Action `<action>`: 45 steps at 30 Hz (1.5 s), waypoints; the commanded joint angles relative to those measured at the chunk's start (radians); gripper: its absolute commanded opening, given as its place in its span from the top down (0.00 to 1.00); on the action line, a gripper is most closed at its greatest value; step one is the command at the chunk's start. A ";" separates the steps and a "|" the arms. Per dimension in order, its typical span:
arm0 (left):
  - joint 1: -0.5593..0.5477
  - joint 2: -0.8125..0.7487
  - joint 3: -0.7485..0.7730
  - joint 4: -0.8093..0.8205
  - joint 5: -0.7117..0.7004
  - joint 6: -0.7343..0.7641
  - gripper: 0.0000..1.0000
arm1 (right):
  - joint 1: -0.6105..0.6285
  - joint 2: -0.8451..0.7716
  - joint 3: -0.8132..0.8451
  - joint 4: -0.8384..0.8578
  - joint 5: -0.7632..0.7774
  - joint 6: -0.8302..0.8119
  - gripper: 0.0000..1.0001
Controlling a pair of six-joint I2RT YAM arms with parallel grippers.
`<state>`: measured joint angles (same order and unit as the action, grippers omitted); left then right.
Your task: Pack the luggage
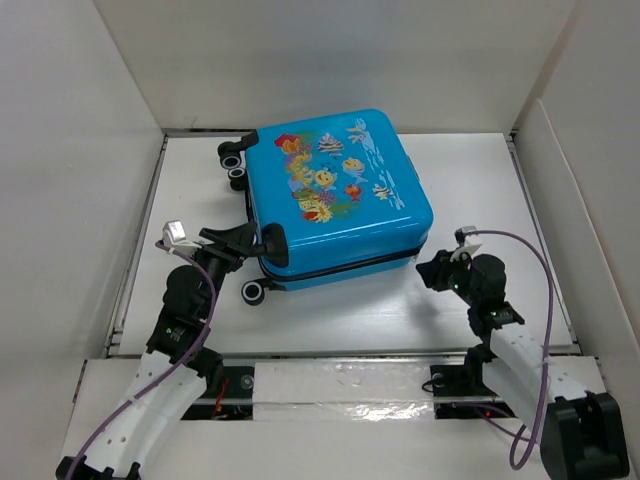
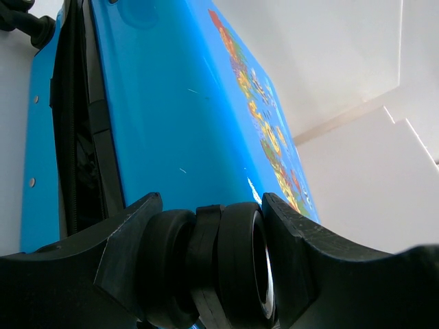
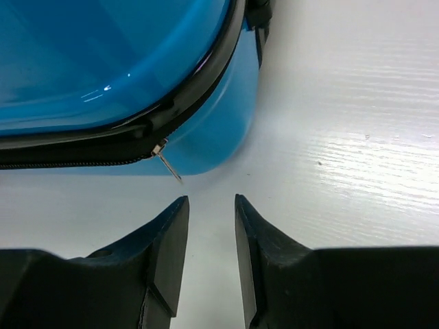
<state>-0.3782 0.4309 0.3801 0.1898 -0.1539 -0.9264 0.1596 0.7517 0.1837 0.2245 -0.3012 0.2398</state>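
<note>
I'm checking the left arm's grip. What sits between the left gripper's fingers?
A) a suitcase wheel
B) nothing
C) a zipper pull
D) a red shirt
A: the left wrist view shows the left gripper closed around a black wheel at a corner of the luggage.
</note>
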 commanded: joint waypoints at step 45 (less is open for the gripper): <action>-0.013 0.063 -0.202 0.246 0.119 0.101 1.00 | 0.945 0.511 0.368 0.197 0.752 0.009 1.00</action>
<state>-0.3412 0.4568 0.1898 0.4545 -0.1917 -0.9611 1.0492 1.2297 0.4530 0.4419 0.4316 0.2104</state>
